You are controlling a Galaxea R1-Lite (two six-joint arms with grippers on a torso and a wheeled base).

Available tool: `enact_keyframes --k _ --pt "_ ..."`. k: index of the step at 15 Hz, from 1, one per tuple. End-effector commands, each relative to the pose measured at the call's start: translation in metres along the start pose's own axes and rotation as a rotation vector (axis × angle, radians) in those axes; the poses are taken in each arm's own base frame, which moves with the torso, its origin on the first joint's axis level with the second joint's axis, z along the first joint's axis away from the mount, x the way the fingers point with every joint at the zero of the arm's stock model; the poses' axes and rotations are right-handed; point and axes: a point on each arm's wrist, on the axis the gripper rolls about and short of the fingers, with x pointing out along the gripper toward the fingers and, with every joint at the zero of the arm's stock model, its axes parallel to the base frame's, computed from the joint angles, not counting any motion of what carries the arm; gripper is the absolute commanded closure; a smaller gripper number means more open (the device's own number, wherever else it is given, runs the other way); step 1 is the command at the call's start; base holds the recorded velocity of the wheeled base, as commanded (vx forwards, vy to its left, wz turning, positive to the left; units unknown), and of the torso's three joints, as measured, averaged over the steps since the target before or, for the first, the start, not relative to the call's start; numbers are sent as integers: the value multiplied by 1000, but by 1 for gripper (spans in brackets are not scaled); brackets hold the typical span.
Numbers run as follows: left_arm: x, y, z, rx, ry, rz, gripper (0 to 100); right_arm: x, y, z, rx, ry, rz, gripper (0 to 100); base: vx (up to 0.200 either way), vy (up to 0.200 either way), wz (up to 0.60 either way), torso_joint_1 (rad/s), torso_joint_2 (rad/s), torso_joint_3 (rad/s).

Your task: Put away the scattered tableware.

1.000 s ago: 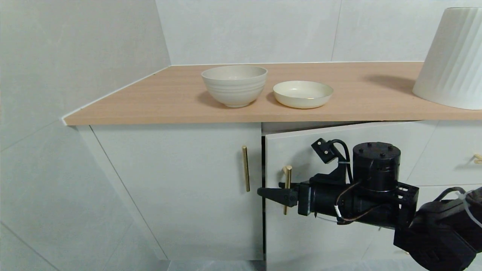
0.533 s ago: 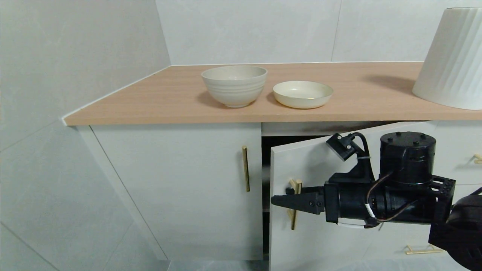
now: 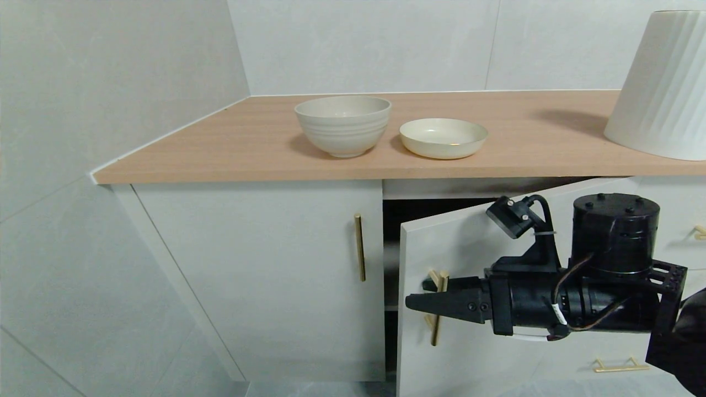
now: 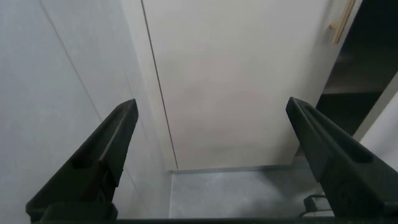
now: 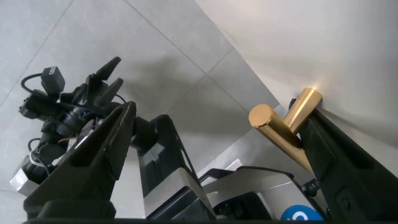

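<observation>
A ribbed off-white bowl (image 3: 343,124) and a shallow cream dish (image 3: 443,138) stand side by side on the wooden countertop (image 3: 220,149). Below them, my right gripper (image 3: 417,293) (image 5: 217,118) is at the brass handle (image 3: 436,332) (image 5: 286,121) of the right cabinet door (image 3: 458,358). Its fingers are open, and the handle lies between them against one finger. The door stands partly ajar, with a dark gap (image 3: 390,248) beside it. My left gripper (image 4: 211,106) is open and empty, low down, facing the left cabinet door (image 4: 236,81) and the floor.
A large white ribbed shade (image 3: 662,88) stands on the counter at the right. The left door (image 3: 265,275) is closed, and its brass handle (image 3: 359,248) is upright. A tiled wall (image 3: 83,110) closes the left side. Drawer handles (image 3: 615,364) show at the lower right.
My right gripper has drawn back to the right and towards me with the handle, and the right cabinet door has swung from almost closed to partly open.
</observation>
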Motion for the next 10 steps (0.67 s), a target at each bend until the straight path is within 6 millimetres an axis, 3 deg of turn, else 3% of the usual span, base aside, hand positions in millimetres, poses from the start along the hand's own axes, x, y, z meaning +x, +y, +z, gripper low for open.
enact_keyframes --k 1,3,6,7,10 --pt "0 0 0 7 5 -6 0 -1 1 0 -2 -1 1 0 0 0 0 0 0 0" --pt "3 0 9 4 37 -67 0 -1 0 -2 2 4 0 0 0 0 0 0 0 0" --pt "15 0 65 -14 164 -234 0 -2 1 -1 -2 0 0 0 0 0 0 0 0 0" --pt "21 0 74 -18 194 -266 0 -2 1 -1 -2 0 0 0 0 0 0 0 0 0" --pt "89 -8 129 -55 368 -430 0 -5 4 -2 -6 -5 2 0 0 0 0 0 0 0"
